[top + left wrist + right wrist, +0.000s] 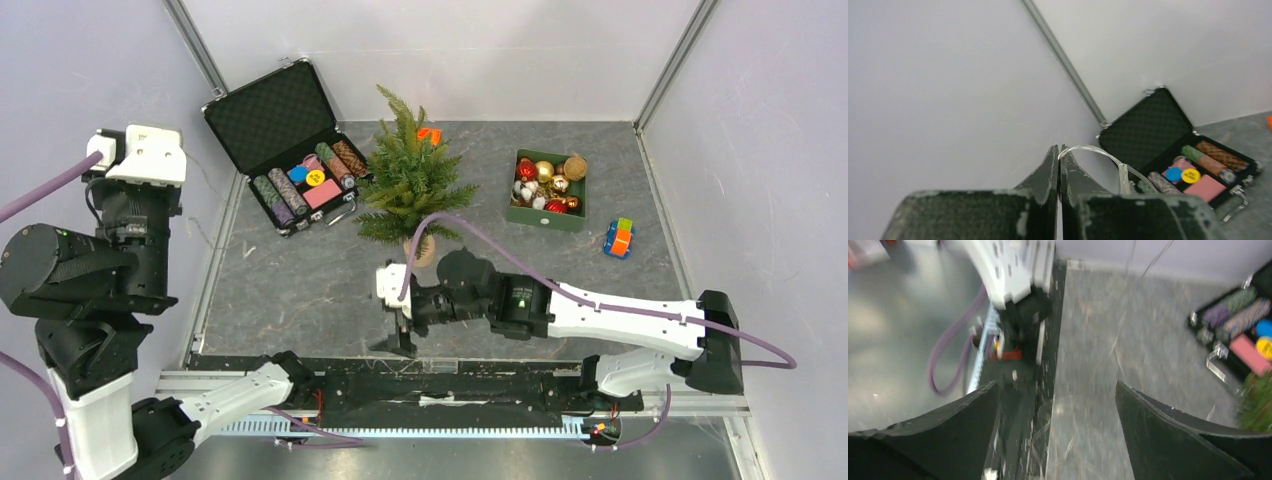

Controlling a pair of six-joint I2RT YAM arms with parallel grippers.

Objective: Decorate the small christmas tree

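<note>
Top view, clock directions taken from the table [300, 300] centre.

1. The small christmas tree [408, 178] stands upright at 12 o'clock, toward the back of the table. Its round wooden base [424, 250] rests on the surface.
2. An open briefcase [290, 150] with rows of chips lies at 10 o'clock, just beside the tree's left branches.
3. A green box [547, 190] of baubles sits at 2 o'clock, apart from the tree. A small toy car [619, 238] lies at 3 o'clock, near the box.
4. The right gripper [400, 338] is low over the table at 6 o'clock from the tree base, near it but not touching. In the right wrist view, the jaws stand wide apart with nothing between them; this view is blurred.
5. The left gripper [1059, 149] is raised off the table's left edge, at 9 o'clock. Its jaws are pressed together on a clear cord [1098, 150], which loops from the fingertips toward the briefcase.
</note>
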